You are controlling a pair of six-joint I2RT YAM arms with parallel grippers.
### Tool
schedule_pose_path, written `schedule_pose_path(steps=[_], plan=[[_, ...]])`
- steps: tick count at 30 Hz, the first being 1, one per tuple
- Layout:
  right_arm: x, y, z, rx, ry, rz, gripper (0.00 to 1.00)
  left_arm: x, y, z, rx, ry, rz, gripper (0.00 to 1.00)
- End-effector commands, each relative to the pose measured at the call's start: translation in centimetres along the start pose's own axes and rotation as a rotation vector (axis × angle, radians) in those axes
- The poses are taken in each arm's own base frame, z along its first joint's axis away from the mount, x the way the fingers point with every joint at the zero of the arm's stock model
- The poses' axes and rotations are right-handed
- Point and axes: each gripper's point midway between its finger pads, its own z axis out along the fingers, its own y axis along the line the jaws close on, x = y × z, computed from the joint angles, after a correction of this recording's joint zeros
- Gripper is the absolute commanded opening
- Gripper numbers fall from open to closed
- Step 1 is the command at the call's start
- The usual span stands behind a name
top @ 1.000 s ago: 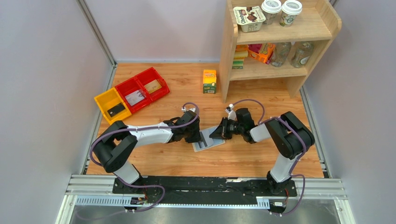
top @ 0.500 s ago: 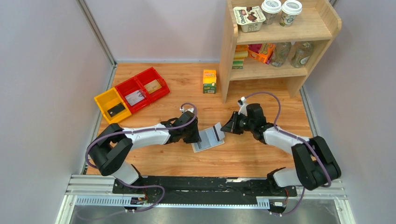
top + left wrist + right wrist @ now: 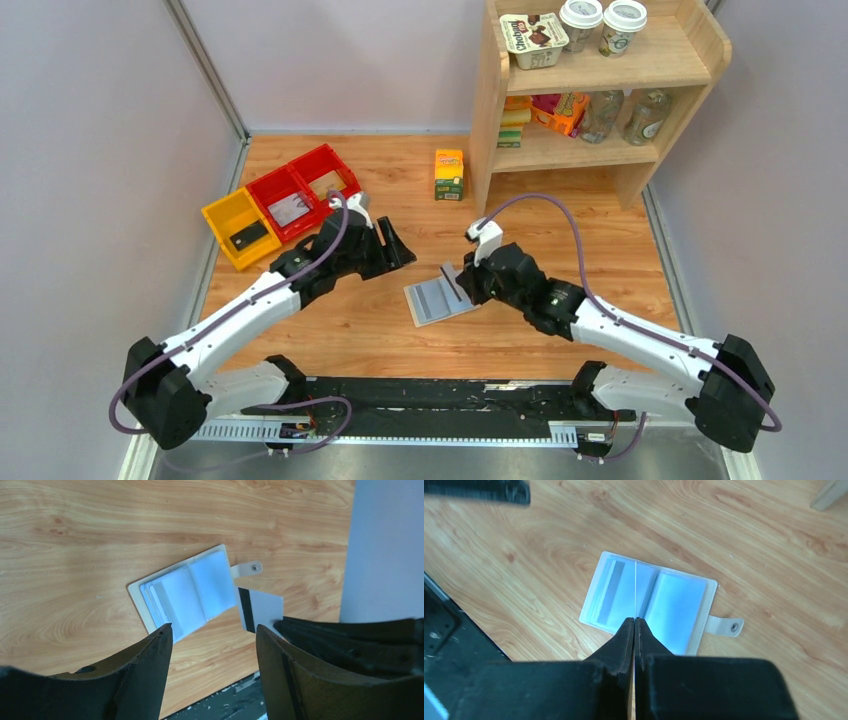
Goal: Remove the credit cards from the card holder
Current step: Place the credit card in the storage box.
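One thin whitish plastic card with a dark stripe (image 3: 262, 610), pinched on edge between the pressed-together fingers of the right gripper (image 3: 634, 622), just over the small folding card holder (image 3: 674, 607), beige outside and light blue inside. Lies spread flat on the wooden table (image 3: 560, 215), closing tab (image 3: 726, 626) at 4 o'clock in the right wrist view. Holds at least one more striped card (image 3: 611, 592) in its 9 o'clock pocket. Left gripper (image 3: 398, 243) spread and empty, well apart at 10 o'clock from the holder.

The worktop (image 3: 620, 250) is smooth, lightly varnished wood. The card holder (image 3: 674, 605) shows glossy clear plastic sleeves inside a matt, leathery pale border. The credit card (image 3: 265, 609) is thin smooth plastic; the left tool (image 3: 214, 629) and right tool (image 3: 635, 622) are matt black plastic
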Motion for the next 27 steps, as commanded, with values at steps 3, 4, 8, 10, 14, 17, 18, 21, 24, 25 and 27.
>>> schedule_pose_path(steps=[3,4,8,10,14,17,18,21,24,25,27], plan=[[-3.1,1.8,-1.3,0.125,-0.178,-0.323,0.0,-0.4,-1.6,-3.7,0.06,0.068,-0.072,0.72],[-3.2,2.4,-1.4,0.123,-0.196,-0.362,0.0,-0.2,-1.8,-3.8,0.065,0.082,-0.075,0.72],[-3.7,5.1,-2.0,0.114,-0.295,-0.529,0.0,0.0,-2.4,-4.0,0.079,0.11,-0.105,0.73],[-3.7,5.9,-2.3,0.114,-0.325,-0.587,0.0,0.2,-2.8,-3.8,0.093,0.127,-0.12,0.72],[-3.7,7.3,-2.5,0.124,-0.356,-0.694,0.0,0.4,-4.1,-3.6,0.144,0.164,-0.152,0.73],[-3.9,8.0,-2.8,0.152,-0.376,-0.747,0.0,0.7,-4.1,-3.2,0.148,0.171,-0.183,0.72],[-3.9,8.3,-2.8,0.153,-0.382,-0.766,0.0,0.9,-3.9,-3.1,0.154,0.171,-0.195,0.73],[-3.7,9.2,-2.6,0.153,-0.389,-0.805,0.0,1.2,-4.1,-2.8,0.179,0.181,-0.237,0.71],[-3.4,9.9,-2.4,0.153,-0.394,-0.833,0.0,1.3,-4.1,-2.5,0.185,0.178,-0.248,0.68],[-3.2,10.1,-2.4,0.152,-0.393,-0.844,0.0,1.2,-4.0,-2.4,0.18,0.176,-0.25,0.67],[-3.1,10.3,-2.3,0.158,-0.396,-0.857,0.0,1.2,-3.8,-2.4,0.174,0.168,-0.253,0.6]])
